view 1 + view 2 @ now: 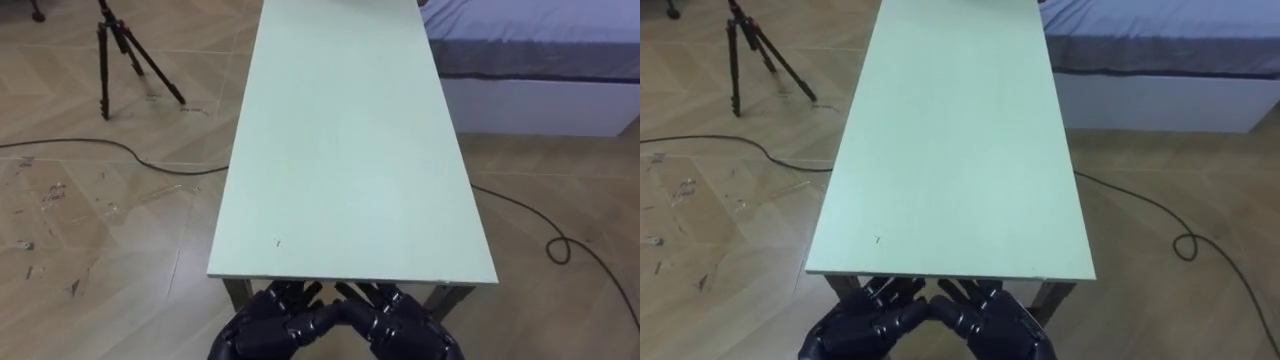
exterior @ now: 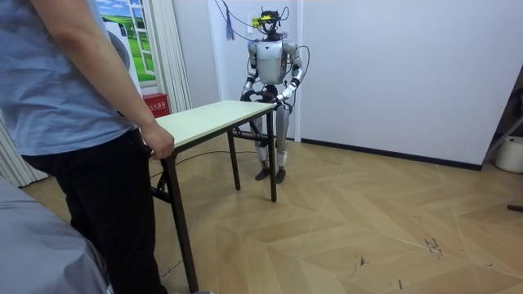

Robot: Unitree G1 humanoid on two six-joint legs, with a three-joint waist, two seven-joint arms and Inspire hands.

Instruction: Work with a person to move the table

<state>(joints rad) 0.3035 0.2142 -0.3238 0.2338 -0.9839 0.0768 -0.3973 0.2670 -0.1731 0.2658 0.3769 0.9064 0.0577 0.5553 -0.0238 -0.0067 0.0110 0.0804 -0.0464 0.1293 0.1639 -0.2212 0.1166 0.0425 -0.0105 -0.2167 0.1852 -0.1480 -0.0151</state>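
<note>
Hands: left hand (image 1: 262,330) and right hand (image 1: 405,328) were under the near end of the table (image 1: 350,150); their grip could not be told.
Table: person (image 2: 73,114) held its far end.
Your step: you should lift level, at the person's pace.

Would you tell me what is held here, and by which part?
The person's hand grips the table at its far end. The left hand and right hand reach under its near end; grip unclear.

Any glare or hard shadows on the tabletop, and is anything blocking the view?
Left eye view: table evenly lit, no glare, no hard shadow; left hand and right hand dark at its near edge. Room view: soft light; person in the foreground covers the view's left.
</note>
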